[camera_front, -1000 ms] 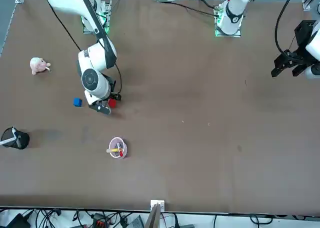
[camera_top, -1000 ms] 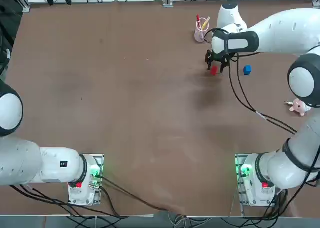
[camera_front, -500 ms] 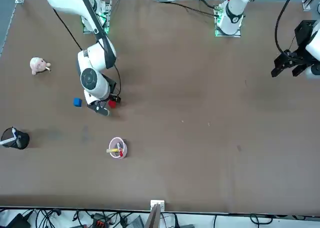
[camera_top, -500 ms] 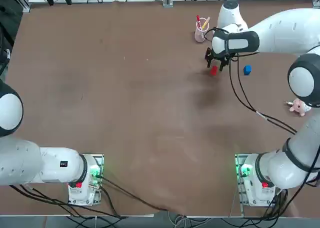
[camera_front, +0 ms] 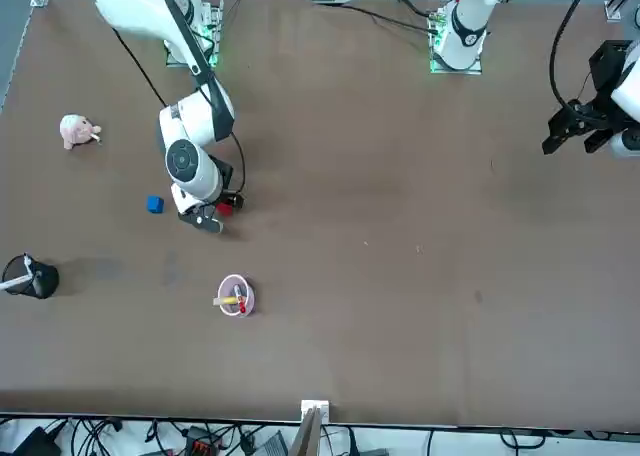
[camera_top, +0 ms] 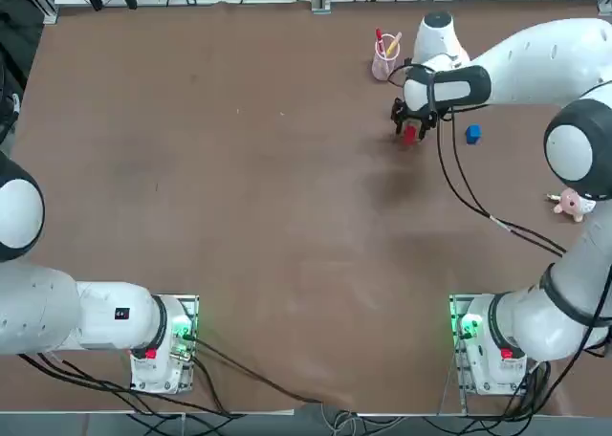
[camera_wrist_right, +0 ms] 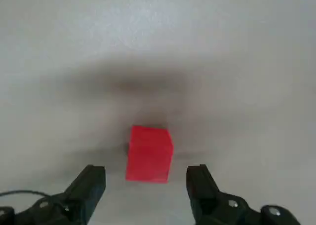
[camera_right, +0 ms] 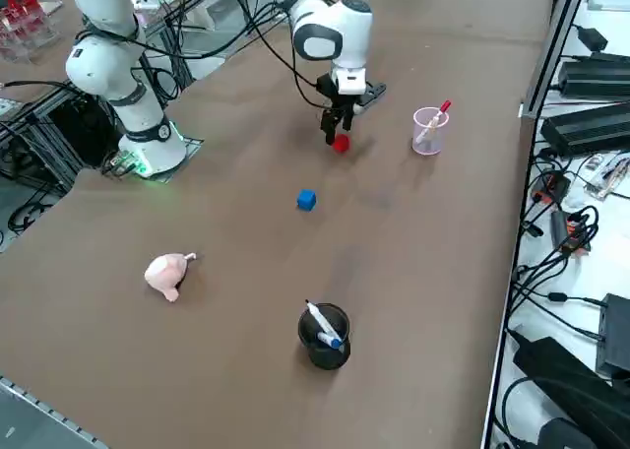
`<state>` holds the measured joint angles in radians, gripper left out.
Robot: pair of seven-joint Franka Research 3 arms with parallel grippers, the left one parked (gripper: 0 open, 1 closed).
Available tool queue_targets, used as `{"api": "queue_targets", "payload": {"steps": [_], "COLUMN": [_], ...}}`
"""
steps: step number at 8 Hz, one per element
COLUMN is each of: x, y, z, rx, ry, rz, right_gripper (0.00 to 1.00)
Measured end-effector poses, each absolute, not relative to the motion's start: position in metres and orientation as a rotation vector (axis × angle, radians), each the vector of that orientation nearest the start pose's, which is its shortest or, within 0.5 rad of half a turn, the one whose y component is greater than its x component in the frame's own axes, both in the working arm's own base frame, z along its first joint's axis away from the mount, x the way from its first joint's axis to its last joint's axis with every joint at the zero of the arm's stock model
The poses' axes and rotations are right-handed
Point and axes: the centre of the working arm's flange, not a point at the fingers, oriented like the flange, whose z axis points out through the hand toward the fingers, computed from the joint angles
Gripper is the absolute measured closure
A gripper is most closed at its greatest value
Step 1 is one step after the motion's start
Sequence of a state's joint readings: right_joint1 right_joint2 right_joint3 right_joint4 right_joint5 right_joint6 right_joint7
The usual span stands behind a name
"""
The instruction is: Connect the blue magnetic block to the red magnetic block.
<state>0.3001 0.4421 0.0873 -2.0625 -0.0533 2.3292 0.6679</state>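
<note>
My right gripper (camera_wrist_right: 145, 178) hangs over the far right part of the table (camera_top: 258, 187), and I have my two fingers spread wide, with nothing pinched between them. Seen from my wrist, the red block (camera_wrist_right: 149, 155) lies on the tabletop just ahead of the gap between my fingertips, and its near end points in toward that gap. From overhead I find that block just beside my fingers, on the far right of the table. The blue block (camera_top: 473, 134) sits near it, a little to the right, flat on the table and apart from the red one; the two do not touch. Farther off, beyond my gripper and slightly to its left, a clear cup (camera_top: 385, 57) stands near the far edge with a red pen (camera_top: 379, 36) and other pens in it. A pink toy pig (camera_top: 573, 205) lies to the right of the blue block and nearer to my base. Off to the right side of the table, well apart from both blocks, a black cup (camera_right: 325, 336) holds white markers (camera_right: 323, 319).
</note>
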Motion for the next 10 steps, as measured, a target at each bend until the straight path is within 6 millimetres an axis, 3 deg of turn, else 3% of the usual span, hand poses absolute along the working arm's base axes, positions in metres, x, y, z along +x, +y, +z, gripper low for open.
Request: {"api": "queue_targets", "payload": {"steps": [3, 5, 9, 10], "x": [0.5291, 0.5302, 0.5323, 0.5320], "y": [0.2129, 0.2093, 0.2070, 0.2070], "z": [0.1979, 0.1973, 0.1962, 0.1938], "rx": [-3.190, -3.188, -3.181, -3.180], "ry": [0.379, 0.387, 0.393, 0.393], "rz": [0.232, 0.228, 0.211, 0.210], "right_gripper": [0.04, 0.12, 0.15, 0.32]}}
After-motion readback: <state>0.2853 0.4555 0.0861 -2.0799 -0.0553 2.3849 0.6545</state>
